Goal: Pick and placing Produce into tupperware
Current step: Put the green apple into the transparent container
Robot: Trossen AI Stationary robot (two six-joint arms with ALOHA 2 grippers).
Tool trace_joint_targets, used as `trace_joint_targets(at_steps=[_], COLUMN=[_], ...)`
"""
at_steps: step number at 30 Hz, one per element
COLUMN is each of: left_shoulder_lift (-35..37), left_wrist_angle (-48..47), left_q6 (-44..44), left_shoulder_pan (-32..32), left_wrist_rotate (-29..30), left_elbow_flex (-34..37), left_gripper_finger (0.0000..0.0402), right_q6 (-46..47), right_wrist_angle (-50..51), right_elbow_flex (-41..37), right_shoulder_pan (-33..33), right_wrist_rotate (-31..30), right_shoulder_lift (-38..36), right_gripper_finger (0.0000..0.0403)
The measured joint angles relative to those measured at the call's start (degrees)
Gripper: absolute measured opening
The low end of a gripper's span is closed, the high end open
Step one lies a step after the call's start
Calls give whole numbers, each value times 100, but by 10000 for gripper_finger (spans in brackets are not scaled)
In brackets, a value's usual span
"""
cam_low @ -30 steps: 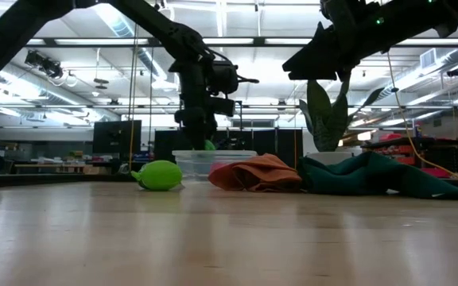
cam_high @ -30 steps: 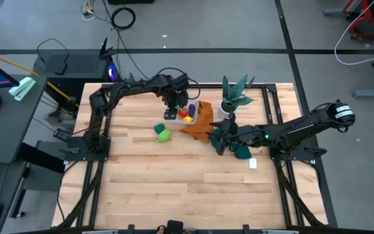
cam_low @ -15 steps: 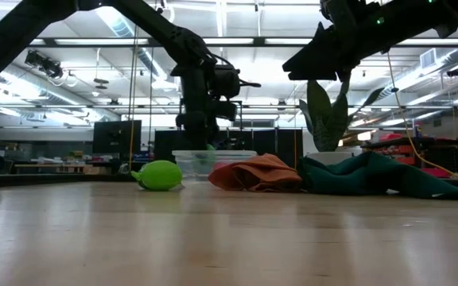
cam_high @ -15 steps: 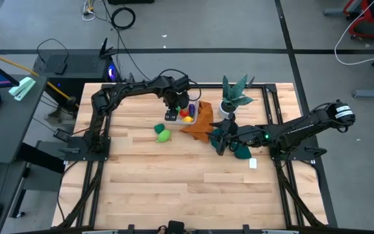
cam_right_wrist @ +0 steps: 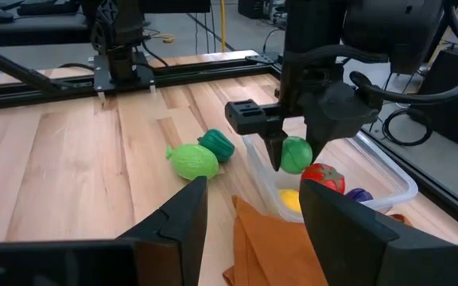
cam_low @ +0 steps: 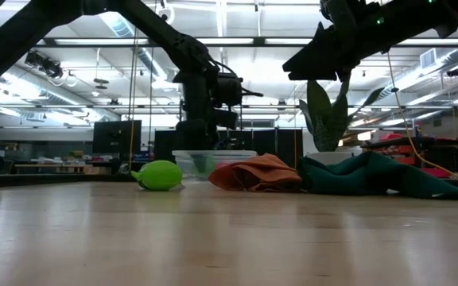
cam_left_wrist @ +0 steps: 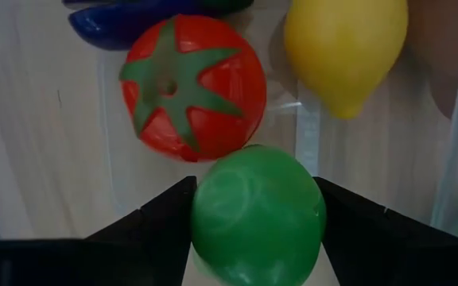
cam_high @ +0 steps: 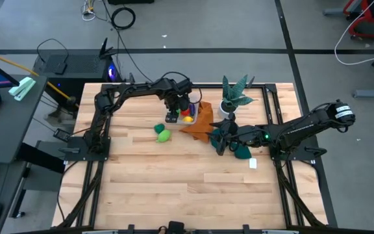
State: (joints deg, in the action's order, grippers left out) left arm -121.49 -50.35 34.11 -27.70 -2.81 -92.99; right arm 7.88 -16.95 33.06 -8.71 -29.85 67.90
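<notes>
The left gripper [cam_right_wrist: 286, 156] hangs over the near end of the small clear plastic tupperware [cam_right_wrist: 388, 176], its two dark fingers [cam_left_wrist: 153, 218] pinching a round, smooth green ball-shaped toy fruit [cam_left_wrist: 257, 213]. In the left wrist view the container floor lies straight ahead of that fruit, so I'd say the coming move is simply a let-go: the free spot sits directly below, beside the glossy red toy tomato with its green star-shaped top [cam_left_wrist: 191, 94] and the yellow toy lemon [cam_left_wrist: 345, 46]. A dark purple piece [cam_left_wrist: 126, 24] lies beyond them, at the top left of that frame.

In the high view's centre-left, two pieces rest on the wooden table [cam_high: 193, 188] outside the box: a bright lime-green, lemon-shaped toy [cam_right_wrist: 192, 161] and a darker green, ribbed pepper-like one [cam_right_wrist: 216, 145] touching it. They lie nearer the left arm.

The right gripper [cam_high: 218, 140] waits right of centre over the dark green cloth [cam_high: 241, 151], fingers parted and empty.
</notes>
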Motion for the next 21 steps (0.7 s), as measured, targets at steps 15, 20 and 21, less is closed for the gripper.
trace_joint_targets(at_steps=[15, 20, 21], left_shoulder_lift=[-131, -129, -129], left_wrist_angle=[137, 131, 129], left_q6=[0, -42, -42], left_shoulder_pan=[8, 22, 24], left_wrist_rotate=[2, 64, 64], left_elbow_flex=[0, 0, 0], left_gripper_finger=[249, 247, 248], right_q6=[6, 9, 9], right_wrist_angle=[10, 13, 15], right_elbow_flex=[0, 0, 0], right_shoulder_pan=[0, 0, 0], right_wrist_rotate=[21, 31, 32], right_shoulder_lift=[-1, -2, 0], right_gripper_finger=[164, 164, 164])
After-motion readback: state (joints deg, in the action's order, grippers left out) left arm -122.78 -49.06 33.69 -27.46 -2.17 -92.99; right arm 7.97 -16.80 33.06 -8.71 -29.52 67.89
